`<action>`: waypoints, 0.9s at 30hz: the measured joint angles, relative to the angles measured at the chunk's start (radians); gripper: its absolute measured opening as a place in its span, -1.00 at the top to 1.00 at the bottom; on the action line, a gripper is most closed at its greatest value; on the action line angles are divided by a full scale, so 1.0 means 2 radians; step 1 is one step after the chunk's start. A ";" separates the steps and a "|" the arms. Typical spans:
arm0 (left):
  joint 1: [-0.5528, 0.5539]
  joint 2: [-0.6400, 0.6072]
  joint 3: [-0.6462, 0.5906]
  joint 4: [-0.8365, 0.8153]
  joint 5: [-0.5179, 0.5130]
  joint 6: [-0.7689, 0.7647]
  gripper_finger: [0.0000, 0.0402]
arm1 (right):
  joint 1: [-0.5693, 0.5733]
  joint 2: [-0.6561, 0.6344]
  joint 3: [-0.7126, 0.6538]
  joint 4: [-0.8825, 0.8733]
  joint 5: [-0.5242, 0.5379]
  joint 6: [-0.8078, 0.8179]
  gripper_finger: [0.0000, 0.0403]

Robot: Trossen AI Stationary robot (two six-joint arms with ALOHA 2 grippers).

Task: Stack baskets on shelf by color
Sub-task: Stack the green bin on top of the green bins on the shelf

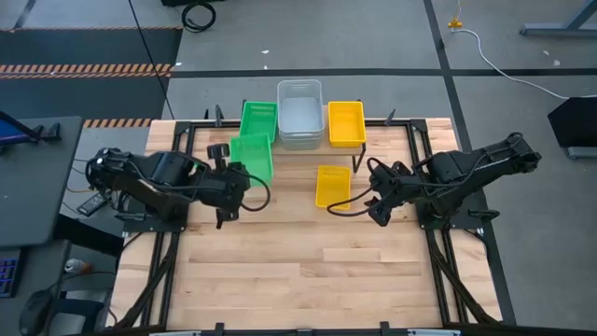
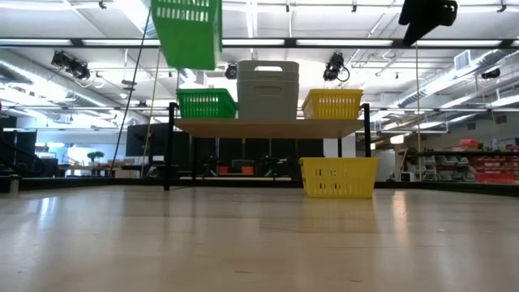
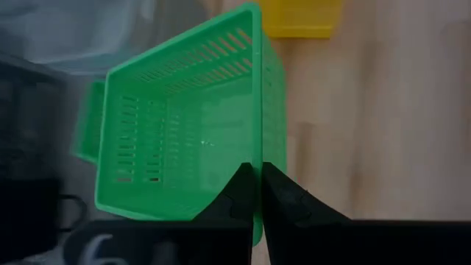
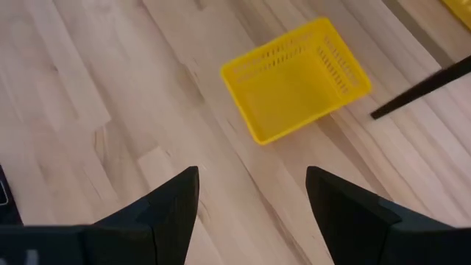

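Note:
My left gripper (image 1: 241, 177) is shut on a green basket (image 1: 253, 156), which hangs high above the table, above the shelf's left end, in the low view (image 2: 188, 31). The shelf (image 2: 268, 126) stands at the table's far edge. On its plank sit a green basket (image 1: 259, 119), a stack of grey baskets (image 1: 299, 114) and a yellow basket (image 1: 346, 123). Another yellow basket (image 1: 333, 186) rests on its base on the table in front of the shelf. My right gripper (image 4: 254, 184) is open, above and to the near right of that yellow basket (image 4: 294, 77). My left gripper pinches the rim of one side wall (image 3: 257, 158) of the green basket, one finger (image 3: 237, 195) inside the basket and the other (image 3: 283, 195) outside. The basket is lifted clear of the table and tilted, its open top turned toward the wrist camera.
A black shelf leg (image 4: 427, 88) stands just beyond the yellow basket on the table. Bare wooden tabletop (image 1: 298, 271) spreads over the near half. Black frame rails (image 1: 159, 261) run along the table's left and right sides.

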 joint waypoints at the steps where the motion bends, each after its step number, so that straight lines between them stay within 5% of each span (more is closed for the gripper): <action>1: 0.000 0.000 0.000 0.000 -0.016 0.006 0.95 | -0.001 0.000 0.000 0.001 0.001 -0.001 -0.27; 5: 0.015 0.000 0.000 0.001 -0.085 0.056 0.95 | -0.006 0.000 0.000 0.002 0.004 -0.001 -0.27; 12: 0.113 -0.005 0.000 0.005 -0.071 0.171 0.94 | -0.010 0.000 0.000 0.016 0.001 -0.001 -0.27; 22: 0.276 -0.047 -0.001 0.111 0.097 0.335 0.95 | -0.008 0.000 0.000 0.030 -0.010 0.008 -0.27; 27: 0.339 -0.050 -0.001 0.139 0.179 0.357 0.95 | -0.008 0.000 0.000 0.029 -0.010 0.016 -0.27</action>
